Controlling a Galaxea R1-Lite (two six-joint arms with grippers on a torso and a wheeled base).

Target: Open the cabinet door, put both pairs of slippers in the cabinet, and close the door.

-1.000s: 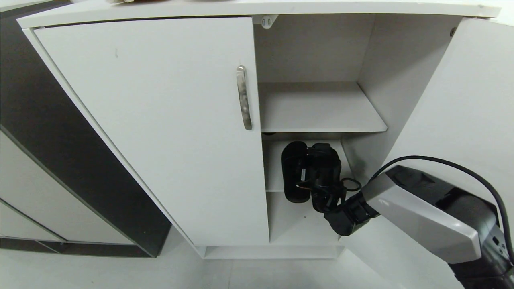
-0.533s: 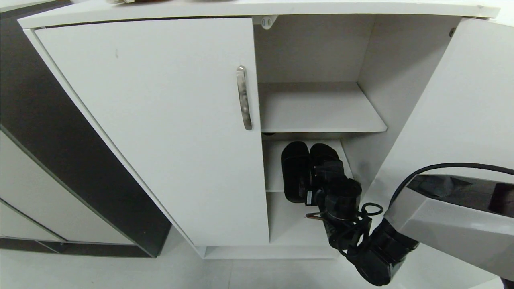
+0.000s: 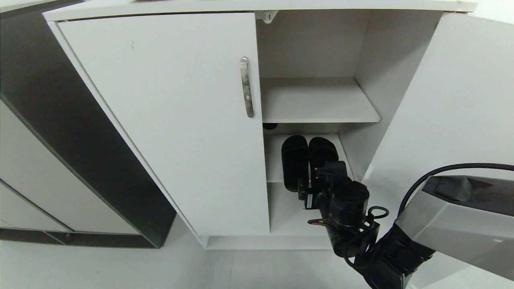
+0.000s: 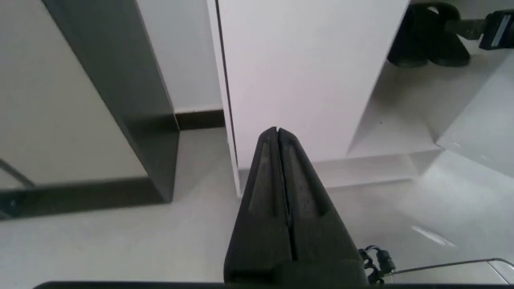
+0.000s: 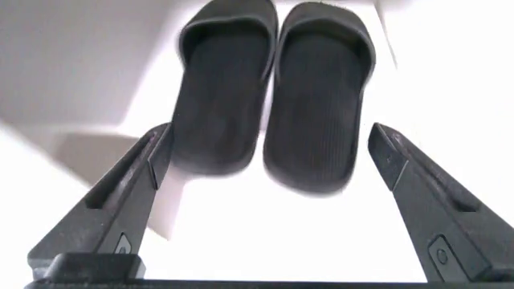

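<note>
A second ago the right tool (image 5: 271, 136) was on the black slippers (image 3: 295, 158) inside the cabinet (image 3: 313, 40). We now see it drawn back to the cabinet's front edge, with its jaws wide apart and clear of both heels. The whole head view has shifted a little too, so the camera has moved. The cabinet's right door (image 3: 453, 100) stands open and its left door (image 3: 168, 120) is shut. The slippers lie side by side, toes inward, on the lower shelf (image 3: 275, 160), under the upper shelf (image 3: 317, 100). The left tool (image 4: 276, 160) hangs over the floor (image 4: 120, 241) before the left door, jaws pressed together.
</note>
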